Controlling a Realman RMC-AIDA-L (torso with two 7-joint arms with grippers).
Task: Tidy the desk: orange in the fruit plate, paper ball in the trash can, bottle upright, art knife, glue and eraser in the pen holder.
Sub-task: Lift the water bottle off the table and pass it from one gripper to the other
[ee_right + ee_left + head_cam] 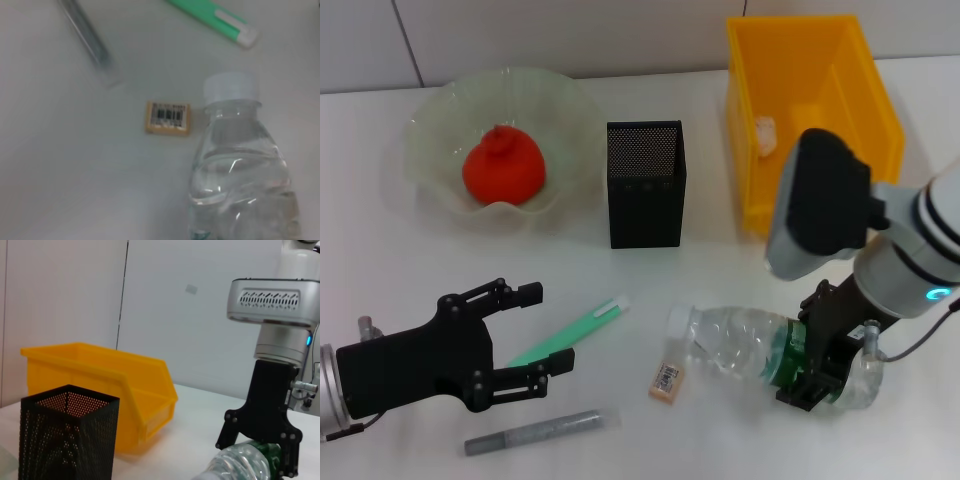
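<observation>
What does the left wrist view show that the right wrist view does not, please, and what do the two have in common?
Only the left wrist view shows the trash can, the pen holder and the right gripper set around the lying bottle's green label. Only the right wrist view shows the eraser, the green tool and the grey pen. Both show the bottle and the white table.

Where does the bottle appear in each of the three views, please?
Head view: the bottle lies on its side at lower right, under the right gripper.
Left wrist view: only part of it shows at the bottom edge, below that gripper.
Right wrist view: it fills the lower right, cap up.
Shared landmark: the bottle's green label.
</observation>
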